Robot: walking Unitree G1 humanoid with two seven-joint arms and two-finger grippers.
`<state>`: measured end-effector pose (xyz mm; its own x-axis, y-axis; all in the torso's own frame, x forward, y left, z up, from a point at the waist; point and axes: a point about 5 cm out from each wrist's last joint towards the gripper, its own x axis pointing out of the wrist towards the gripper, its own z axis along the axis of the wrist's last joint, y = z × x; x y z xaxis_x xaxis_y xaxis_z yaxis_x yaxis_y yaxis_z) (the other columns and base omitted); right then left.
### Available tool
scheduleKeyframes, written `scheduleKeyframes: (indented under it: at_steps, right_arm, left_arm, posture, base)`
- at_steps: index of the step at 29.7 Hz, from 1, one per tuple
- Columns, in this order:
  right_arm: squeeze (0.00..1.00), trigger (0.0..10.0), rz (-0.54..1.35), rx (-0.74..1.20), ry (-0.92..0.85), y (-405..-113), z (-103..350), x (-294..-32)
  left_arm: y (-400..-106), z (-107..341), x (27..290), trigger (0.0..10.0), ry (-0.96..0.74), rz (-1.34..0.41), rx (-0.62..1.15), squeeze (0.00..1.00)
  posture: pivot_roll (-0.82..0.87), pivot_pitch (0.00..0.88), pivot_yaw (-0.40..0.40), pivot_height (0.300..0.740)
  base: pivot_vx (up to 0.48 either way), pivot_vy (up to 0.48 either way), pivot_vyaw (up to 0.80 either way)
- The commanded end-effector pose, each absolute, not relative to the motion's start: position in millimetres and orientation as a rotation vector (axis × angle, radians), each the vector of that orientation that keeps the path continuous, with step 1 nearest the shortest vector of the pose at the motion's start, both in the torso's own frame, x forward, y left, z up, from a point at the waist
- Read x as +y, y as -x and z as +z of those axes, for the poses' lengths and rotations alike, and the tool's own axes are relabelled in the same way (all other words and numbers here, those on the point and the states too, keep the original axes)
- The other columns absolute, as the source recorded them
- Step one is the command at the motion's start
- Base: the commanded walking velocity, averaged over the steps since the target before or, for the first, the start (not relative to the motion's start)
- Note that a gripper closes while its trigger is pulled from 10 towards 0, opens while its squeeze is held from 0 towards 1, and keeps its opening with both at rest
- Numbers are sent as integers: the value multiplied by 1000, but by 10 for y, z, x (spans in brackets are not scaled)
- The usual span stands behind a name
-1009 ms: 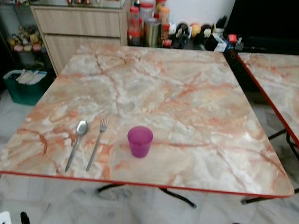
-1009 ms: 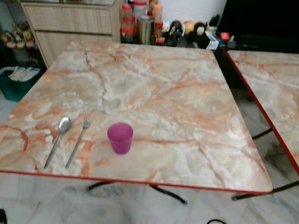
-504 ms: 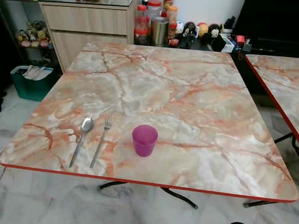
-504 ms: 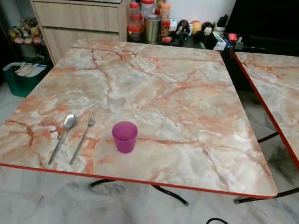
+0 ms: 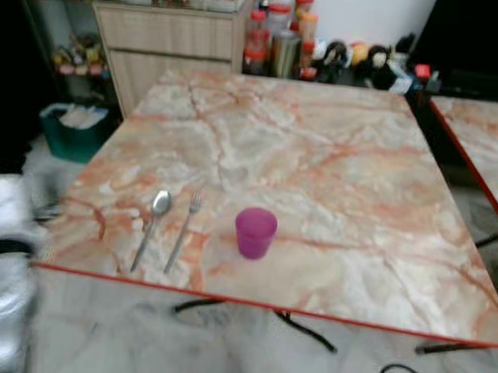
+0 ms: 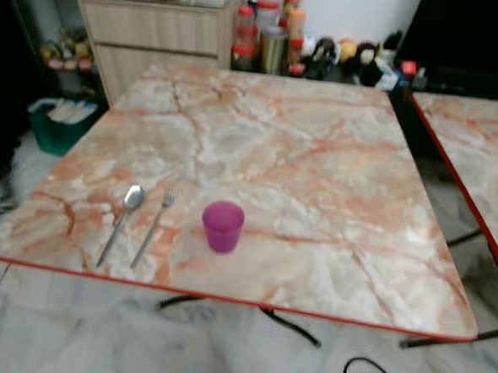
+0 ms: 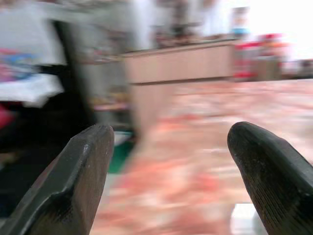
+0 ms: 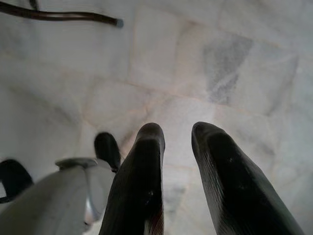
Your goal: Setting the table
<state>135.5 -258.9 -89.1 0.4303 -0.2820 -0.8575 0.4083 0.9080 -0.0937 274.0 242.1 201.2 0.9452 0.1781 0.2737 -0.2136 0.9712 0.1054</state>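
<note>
Purple plastic cup (image 5: 255, 232) upright near front edge of marble-pattern table (image 5: 335, 158), same spot as before; spoon (image 5: 152, 226) and fork (image 5: 181, 242) at its 9 o'clock. View swung, now blurred. Left gripper (image 7: 171, 166) raised, fingers wide apart, empty. Right gripper (image 8: 178, 161) hangs over floor tiles (image 8: 234, 63), narrow gap, empty.

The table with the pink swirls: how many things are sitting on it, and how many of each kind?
On the table:
spoon: 1
fork: 1
purple cup: 1
Total: 3
</note>
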Motion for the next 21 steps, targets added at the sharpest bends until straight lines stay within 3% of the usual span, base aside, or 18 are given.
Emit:
scheduleKeyframes:
  at_steps: [1, 5, 6, 7, 8, 13, 21]
  right_arm:
    - [0, 10000, -469, 1064, -153, -1247, -924, -2604]
    - [0, 10000, -480, 1063, -158, -1243, -927, -2599]
    - [0, 10000, -485, 1070, -158, -1236, -933, -2588]
    - [0, 10000, -485, 1070, -158, -1236, -933, -2588]
    - [0, 10000, -491, 1069, -164, -1232, -937, -2578]
    - [0, 10000, -498, 1067, -168, -1226, -940, -2572]
    - [0, 10000, -507, 1063, -178, -1222, -945, -2558]
  left_arm:
    - [-2872, 1947, 2305, 10000, -62, 131, -192, 0]
    - [-2993, 1981, 2128, 10000, 20, 38, -185, 0]
    - [-3120, 1905, 1827, 10000, 41, -143, -87, 0]
    - [-3120, 1905, 1827, 10000, 41, -143, -87, 0]
    - [-3184, 1905, 1624, 10000, 38, -281, -53, 0]
    - [-3321, 1987, 1450, 10000, 27, -442, 31, 0]
    - [-3481, 2070, 1279, 10000, 9, -508, 66, 0]
  posture:
    - [97, 88, 7, 740]
    - [94, 88, 8, 740]
    - [93, 92, 15, 740]
    - [93, 92, 15, 740]
    - [91, 91, 19, 740]
    - [91, 93, 29, 740]
    - [75, 86, 39, 740]
  base:
    - [0, 0, 0]
    - [0, 0, 0]
    - [0, 0, 0]
    - [0, 0, 0]
    - [0, 0, 0]
    - [0, 0, 0]
    - [0, 0, 0]
